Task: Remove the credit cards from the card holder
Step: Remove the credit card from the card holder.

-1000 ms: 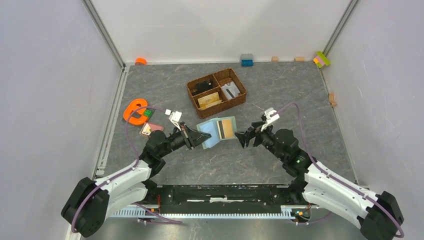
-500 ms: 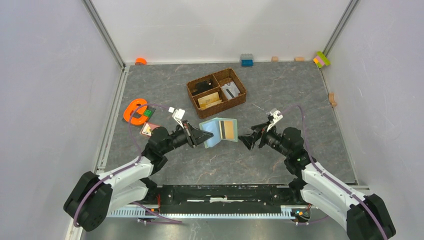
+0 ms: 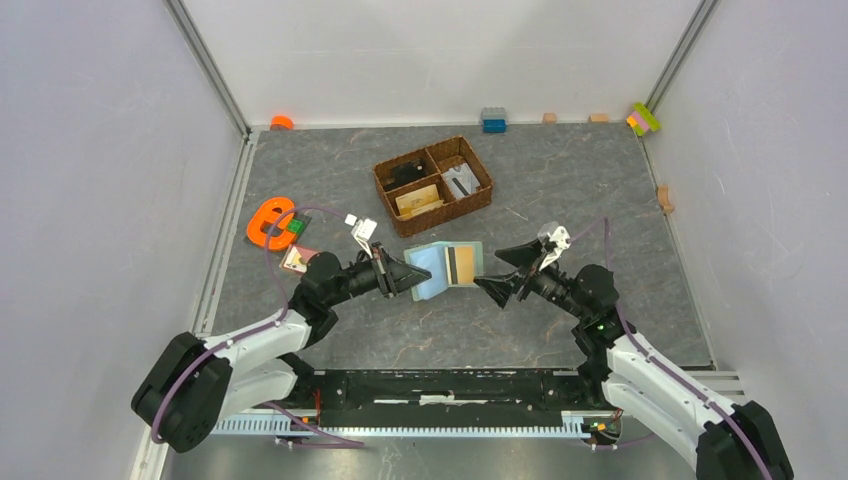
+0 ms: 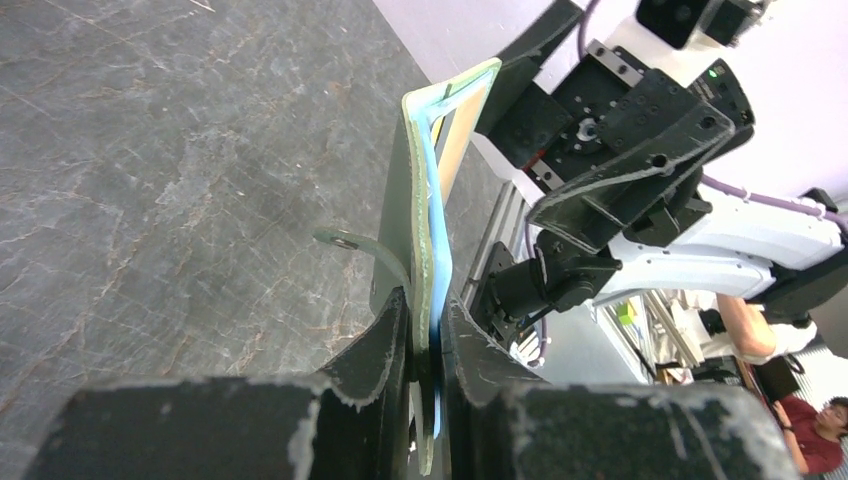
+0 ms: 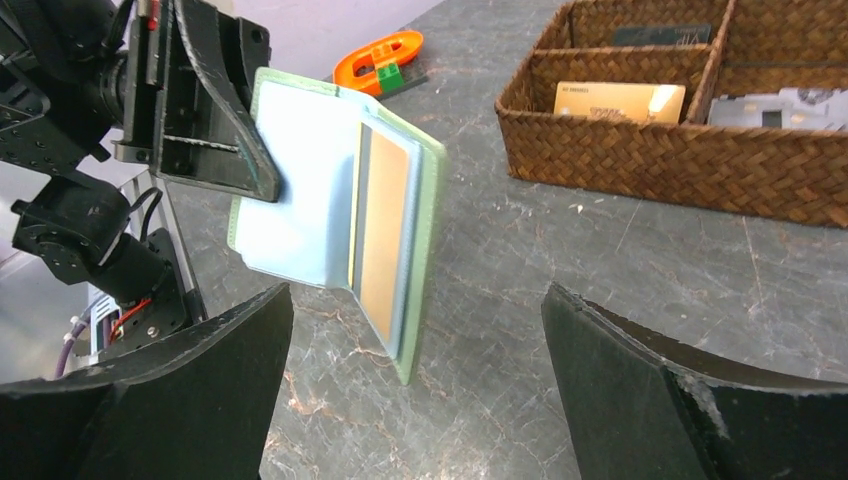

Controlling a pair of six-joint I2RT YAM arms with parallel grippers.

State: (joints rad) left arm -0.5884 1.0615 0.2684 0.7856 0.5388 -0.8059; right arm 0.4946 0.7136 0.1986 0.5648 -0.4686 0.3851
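Observation:
The sage-green card holder (image 3: pixel 445 268) hangs open above the table, pale blue inside, and my left gripper (image 3: pixel 408 275) is shut on its left flap. The left wrist view shows that flap (image 4: pixel 424 200) edge-on, pinched between my left gripper's (image 4: pixel 425 312) jaws. A tan-orange credit card (image 5: pixel 385 230) with a dark stripe sits in the right flap of the card holder (image 5: pixel 300 200). My right gripper (image 5: pixel 417 300) stands wide open just right of the holder's right edge without touching it. In the top view it (image 3: pixel 498 272) sits right of the credit card (image 3: pixel 461 262).
A brown wicker basket (image 3: pixel 395 200) behind the holder contains a gold card (image 5: pixel 620 100) and other small items. An orange shape (image 3: pixel 270 220) and a small pinkish card (image 3: pixel 296 259) lie left of my left arm. Small blocks (image 3: pixel 493 120) line the back wall.
My left gripper has carried the open card holder slightly right. The right arm has shifted slightly toward the front, with its open jaws still facing the holder.

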